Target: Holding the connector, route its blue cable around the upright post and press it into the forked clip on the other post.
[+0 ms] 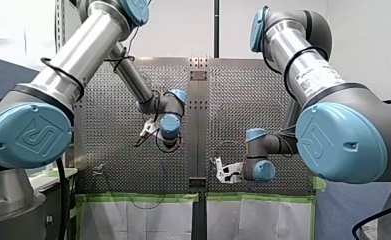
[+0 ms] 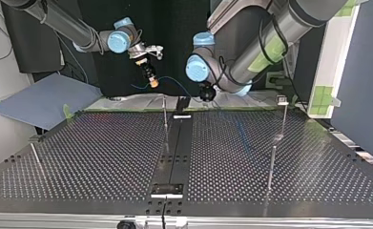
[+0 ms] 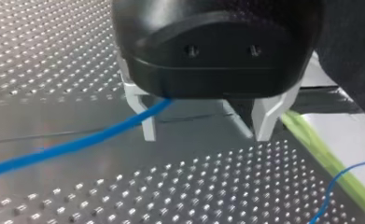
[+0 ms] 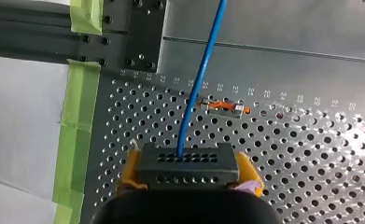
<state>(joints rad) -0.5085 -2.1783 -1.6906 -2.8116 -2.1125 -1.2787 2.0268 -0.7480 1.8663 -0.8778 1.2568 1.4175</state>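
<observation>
The connector [image 4: 187, 165] sits clamped between the yellow pads of our right gripper [image 4: 189, 173], above the table [image 4: 311, 177]. Its blue cable [image 4: 201, 79] runs ahead, passing between our left gripper's [image 3: 206, 123] spread, empty fingers.

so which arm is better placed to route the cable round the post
Right: my right gripper is shut on the connector, the blue cable running from it; my left gripper is open.
</observation>
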